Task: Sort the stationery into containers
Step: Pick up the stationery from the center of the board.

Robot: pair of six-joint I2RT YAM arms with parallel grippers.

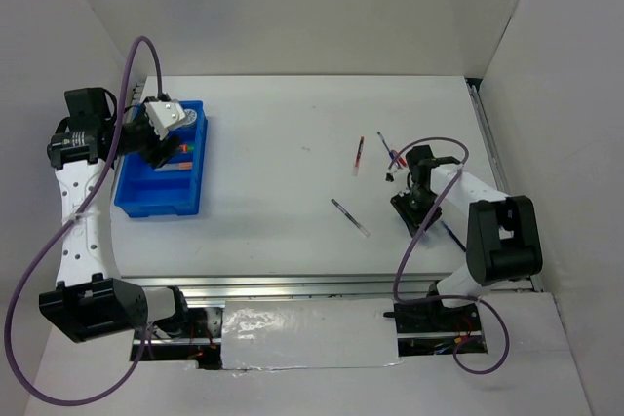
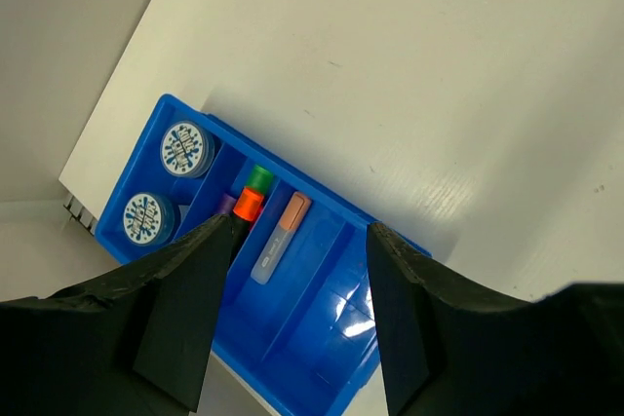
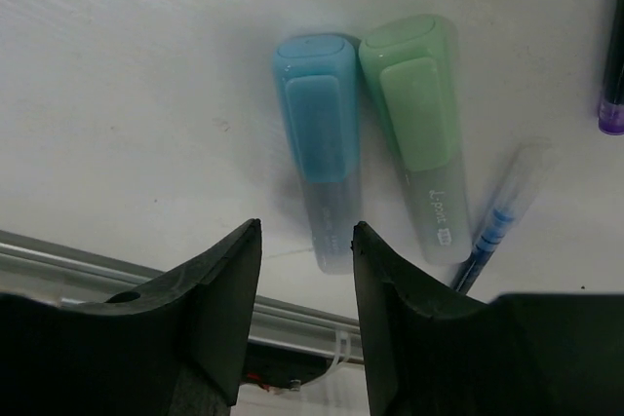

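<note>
Caps of blue highlighter [image 3: 319, 133] and green highlighter [image 3: 414, 114] point away from right claw [image 3: 305, 231].

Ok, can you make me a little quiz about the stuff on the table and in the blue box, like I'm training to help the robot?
1. True or false: both round blue-patterned tape rolls already lie inside the bright-blue plastic tray.
2. Pick one: on the white table, under the right gripper, what lies right beside the light-blue highlighter marker?
A. a green highlighter marker
B. a pink highlighter marker
C. a tape roll
3. In a word: what is the left gripper holding above the tray?

Key: 1 true. 2 A. 3 nothing; its jaws stand open and empty.
</note>
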